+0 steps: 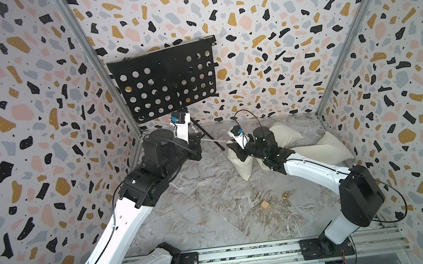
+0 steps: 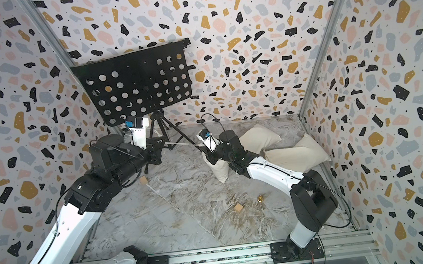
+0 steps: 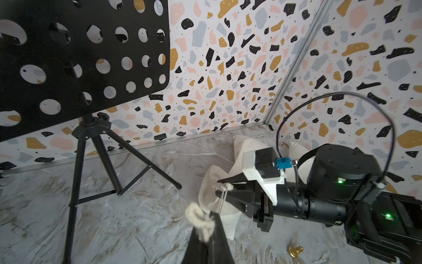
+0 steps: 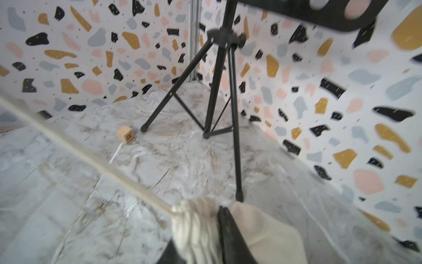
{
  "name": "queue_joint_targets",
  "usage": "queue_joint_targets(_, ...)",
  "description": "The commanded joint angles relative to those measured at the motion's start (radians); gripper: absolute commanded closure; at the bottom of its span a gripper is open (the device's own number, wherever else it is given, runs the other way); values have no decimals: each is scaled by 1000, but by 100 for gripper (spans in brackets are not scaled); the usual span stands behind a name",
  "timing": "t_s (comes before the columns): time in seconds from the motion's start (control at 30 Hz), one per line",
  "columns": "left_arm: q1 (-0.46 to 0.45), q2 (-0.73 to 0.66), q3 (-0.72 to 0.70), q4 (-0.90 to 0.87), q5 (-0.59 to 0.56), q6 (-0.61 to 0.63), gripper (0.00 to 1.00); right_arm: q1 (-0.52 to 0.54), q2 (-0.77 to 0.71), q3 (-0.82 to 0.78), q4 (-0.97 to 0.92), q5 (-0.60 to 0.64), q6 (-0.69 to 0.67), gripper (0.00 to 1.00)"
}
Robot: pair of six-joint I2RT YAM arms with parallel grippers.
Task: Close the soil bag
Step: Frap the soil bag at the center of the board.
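cream cloth formed the soil bag [image 1: 245,168], which stood upright a little right of centre in both top views [image 2: 221,171] on the marbled worktop [image 1: 214,218]. its mouth was gathered into a tight bunch. a pale drawstring [image 1: 212,141] ran taut from that bunch toward the left of the frame.

the left pincer [image 3: 205,225] was clenched on the knotted end of the drawstring, and the knot bulged out beside its black fingers [image 3: 219,235]. the right pincer [image 3: 217,188] sat at the bag's neck with the bunched cloth between its two prongs. whether they pressed the cloth or stood just clear of it could not be told.

just right of the bag, toward the back right corner, two more cream sacks [image 1: 285,133] [image 1: 324,150] lay slumped on their sides. a black perforated music stand [image 1: 165,81] on a tripod filled the upper middle of the frame, left of centre. a small wooden cube [image 1: 265,205] and a brass piece [image 1: 286,196] lay near each other in the lower right part of the worktop, well apart from the bag. a second cube [image 2: 144,180] lay left of centre, close under the left arm. speckled terrazzo-print walls [image 1: 28,103] closed in the scene.
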Motion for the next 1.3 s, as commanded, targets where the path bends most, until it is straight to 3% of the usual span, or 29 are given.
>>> queue_joint_targets(0.0,20,-106,-106,339,42,-51,100,-65,4,-57,-197,-6,-25,67)
queue_joint_targets(0.23,20,-195,-321,447,40,-17,100,-58,-75,41,-311,-274,-128,42)
queue_joint_targets(0.4,20,-214,-376,458,50,-4,100,-41,-84,119,-405,-433,-226,25)
queue_joint_targets(0.7,19,-227,-416,494,118,3,100,41,30,317,-507,-484,-317,23)
queue_joint_targets(0.9,20,-245,-420,495,131,10,100,77,146,474,-655,-517,-393,40)
queue_joint_targets(0.97,20,-251,-420,498,139,8,100,78,167,488,-658,-515,-394,51)
queue_joint_targets(1.07,20,-272,-414,481,138,15,100,77,194,494,-678,-476,-400,84)
queue_joint_targets(1.13,20,-309,-380,426,114,39,100,74,211,483,-709,-408,-418,99)
queue_joint_targets(1.27,20,-392,-264,310,1,82,100,21,230,398,-724,-317,-409,100)
